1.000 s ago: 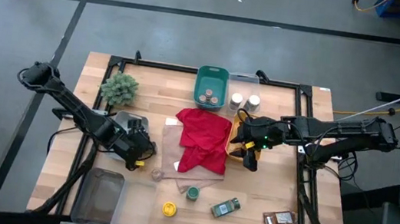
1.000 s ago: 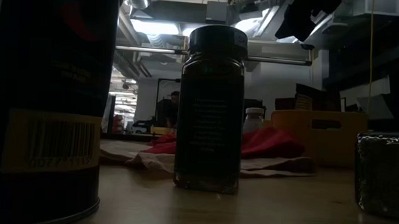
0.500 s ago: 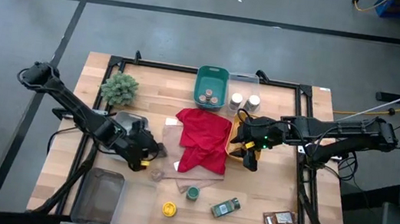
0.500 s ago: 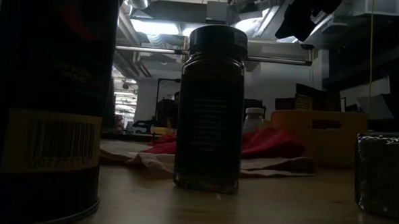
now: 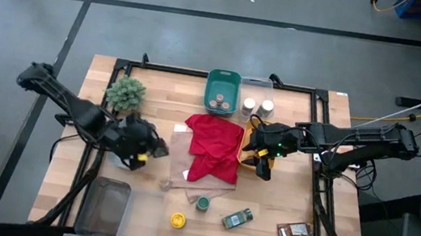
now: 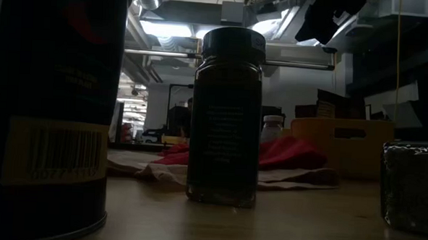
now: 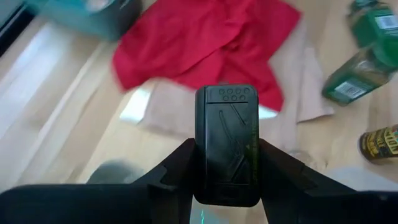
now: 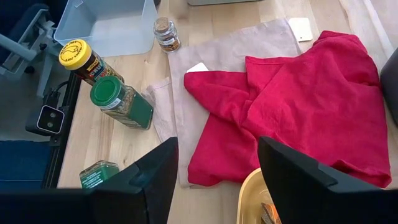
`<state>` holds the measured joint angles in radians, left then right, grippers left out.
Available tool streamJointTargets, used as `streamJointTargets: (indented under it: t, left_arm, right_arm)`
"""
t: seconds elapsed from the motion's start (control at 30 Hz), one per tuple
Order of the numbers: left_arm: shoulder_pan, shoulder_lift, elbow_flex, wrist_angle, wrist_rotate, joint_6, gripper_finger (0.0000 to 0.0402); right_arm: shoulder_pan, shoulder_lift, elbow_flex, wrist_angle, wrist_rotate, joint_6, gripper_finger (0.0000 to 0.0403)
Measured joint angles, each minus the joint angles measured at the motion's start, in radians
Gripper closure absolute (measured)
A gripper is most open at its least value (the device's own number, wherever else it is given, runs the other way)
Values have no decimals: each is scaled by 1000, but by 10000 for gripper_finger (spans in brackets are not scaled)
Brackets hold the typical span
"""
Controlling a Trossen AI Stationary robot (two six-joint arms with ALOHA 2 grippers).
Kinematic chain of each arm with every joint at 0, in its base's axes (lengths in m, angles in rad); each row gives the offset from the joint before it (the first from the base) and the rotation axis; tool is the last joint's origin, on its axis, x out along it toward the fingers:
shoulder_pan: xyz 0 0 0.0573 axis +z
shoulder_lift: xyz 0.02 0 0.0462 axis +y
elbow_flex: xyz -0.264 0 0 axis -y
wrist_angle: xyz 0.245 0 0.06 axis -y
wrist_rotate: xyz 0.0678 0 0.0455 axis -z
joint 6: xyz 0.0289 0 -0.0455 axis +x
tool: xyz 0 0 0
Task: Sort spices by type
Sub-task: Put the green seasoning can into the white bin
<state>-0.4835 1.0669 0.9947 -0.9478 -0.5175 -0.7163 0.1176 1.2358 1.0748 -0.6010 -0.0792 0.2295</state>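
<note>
Left claw (image 5: 140,143) near the desk's left edge, just beside the green plant (image 5: 125,92). Closed narrowly on a dark grey tin (image 7: 227,146), clamped on both flat sides, probably to carry it safely to its own group. Right claw (image 5: 259,161) waiting part open and empty over the yellow bin (image 8: 252,193). Other jars (image 5: 202,204) and brown packets (image 5: 293,232) along the desk's near edge, apparently unsorted.

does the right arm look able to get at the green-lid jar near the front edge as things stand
Probably yes. The right claw is open and empty over the yellow bin, and the green-lid jar stands in the open on bare wood past the red cloth, with nothing set between them. Reach itself is uncertain.
</note>
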Motion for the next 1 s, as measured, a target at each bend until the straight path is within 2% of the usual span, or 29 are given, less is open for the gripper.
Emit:
streamJointTargets:
  t: [0.13,0.33,0.47,1.0]
  left_arm:
    - [0,-51,66,-240,-2,-177,275]
    - [0,-107,77,-542,0,-504,274]
    - [0,-99,77,-627,0,-680,273]
    - [0,91,77,-623,0,-707,273]
  right_arm:
    - [0,0,0,0,0,0,182]
    - [0,0,0,0,0,0,182]
    - [0,0,0,0,0,0,182]
    - [0,0,0,0,0,0,182]
